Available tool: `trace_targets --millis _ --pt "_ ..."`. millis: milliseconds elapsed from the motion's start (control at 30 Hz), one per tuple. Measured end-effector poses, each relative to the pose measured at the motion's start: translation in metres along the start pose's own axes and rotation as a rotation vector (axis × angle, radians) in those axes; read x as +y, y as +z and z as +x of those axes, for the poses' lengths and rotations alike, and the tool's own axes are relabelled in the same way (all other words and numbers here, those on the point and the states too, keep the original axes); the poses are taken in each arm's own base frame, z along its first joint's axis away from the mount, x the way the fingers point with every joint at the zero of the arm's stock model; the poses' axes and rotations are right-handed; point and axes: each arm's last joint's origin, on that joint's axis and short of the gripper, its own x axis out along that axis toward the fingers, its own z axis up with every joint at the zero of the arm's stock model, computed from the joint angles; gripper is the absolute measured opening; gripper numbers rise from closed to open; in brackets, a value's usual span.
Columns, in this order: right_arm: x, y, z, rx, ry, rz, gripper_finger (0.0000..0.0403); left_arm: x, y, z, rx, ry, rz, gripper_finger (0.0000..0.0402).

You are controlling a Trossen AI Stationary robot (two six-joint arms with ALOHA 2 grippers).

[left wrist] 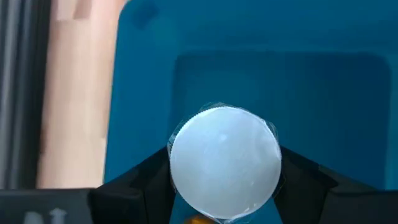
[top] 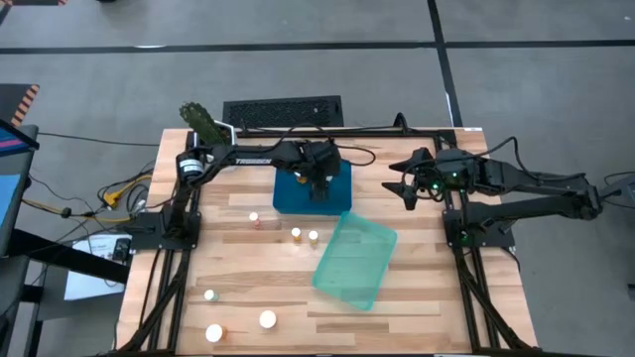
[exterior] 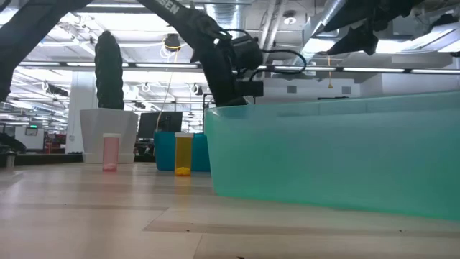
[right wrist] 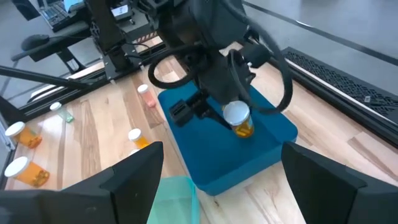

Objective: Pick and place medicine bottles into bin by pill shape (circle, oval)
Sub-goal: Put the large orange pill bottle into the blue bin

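Observation:
My left gripper (top: 317,185) hangs over the blue bin (top: 298,198) at the table's far middle, shut on an amber medicine bottle (right wrist: 241,122) with a white cap (left wrist: 224,162). My right gripper (top: 405,188) waits open in the air to the right of that bin, holding nothing. Three more bottles (top: 296,235) stand upright on the wood just in front of the blue bin. Three others (top: 267,319) are near the front left edge. A teal bin (top: 355,260) rests on the table right of centre. My left gripper pinches the bottle between its two fingers (left wrist: 146,183), one on each side just under the cap's rim (left wrist: 177,186). The fingers slant steeply down from above. The bottle stays nearly upright, cap up, over the blue bin's floor (left wrist: 280,81). Whether its base touches, I cannot tell.
A white plant pot (exterior: 108,133) with a green cactus stands at the far left corner. A black perforated panel lies beyond the far edge. Black frame rails (top: 169,248) run along both sides of the table. Bare wood shows between the bins and the front edge.

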Motion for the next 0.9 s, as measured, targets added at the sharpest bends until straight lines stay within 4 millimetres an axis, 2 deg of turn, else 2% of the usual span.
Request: trace_targets --millis 333,900 --pt "0.0001 0.0002 0.0000 -0.002 0.001 0.001 0.0333 0.0016 -0.0038 0.0087 -0.003 -0.012 0.006 0.0210" --pt "0.0001 0.0001 0.0000 -0.001 0.001 0.000 0.0333 0.0042 -0.0046 0.0090 -0.005 -0.015 0.013 0.0220"
